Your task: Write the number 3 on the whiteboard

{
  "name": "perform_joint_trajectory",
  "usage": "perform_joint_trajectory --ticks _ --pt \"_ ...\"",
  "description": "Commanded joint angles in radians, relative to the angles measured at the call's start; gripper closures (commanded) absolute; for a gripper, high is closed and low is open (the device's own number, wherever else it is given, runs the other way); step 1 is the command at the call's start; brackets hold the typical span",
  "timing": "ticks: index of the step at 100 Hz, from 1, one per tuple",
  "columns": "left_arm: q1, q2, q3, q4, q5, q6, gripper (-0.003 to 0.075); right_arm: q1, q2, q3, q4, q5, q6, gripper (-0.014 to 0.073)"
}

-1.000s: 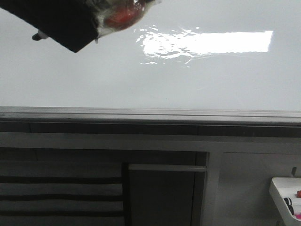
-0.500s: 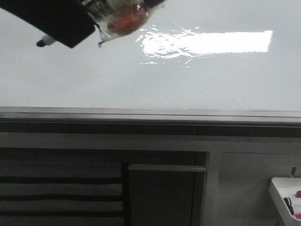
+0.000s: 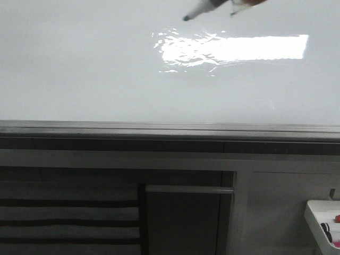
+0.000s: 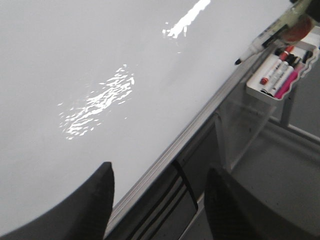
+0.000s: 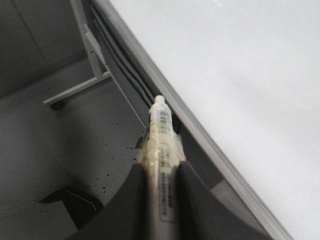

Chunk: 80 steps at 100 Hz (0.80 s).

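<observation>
Near the whiteboard's (image 3: 106, 79) lower edge, your right gripper (image 5: 161, 172) pinches a marker (image 3: 199, 9), tip near blank board; your left gripper's (image 4: 157, 200) fingers gape, holding nothing.

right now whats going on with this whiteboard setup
The right pincer is shut on a marker, whose tip shows near the top of the front view, over the whiteboard. No stroke shows on the board, only glare, so the 3 is not yet begun. The left pincer is open and holds nothing, near the board's lower rail. A small tray of spare markers hangs beside the board.
</observation>
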Motion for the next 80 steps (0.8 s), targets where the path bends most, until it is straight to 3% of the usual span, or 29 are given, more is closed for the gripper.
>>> perform_joint_trajectory --ticks 1,21,80 --pt "0.033 -0.065 0.04 -0.044 -0.124 -0.029 0.0351 -0.048 -0.049 0.029 0.005 -0.092 0.051 0.0594" --pt "0.053 -0.127 0.167 -0.067 -0.238 -0.029 0.0351 -0.067 -0.078 0.138 0.039 -0.294 0.051 0.0594" --pt "0.053 -0.123 0.177 -0.067 -0.272 -0.029 0.0352 -0.058 0.239 -0.102 0.048 -0.245 0.041 0.0594"
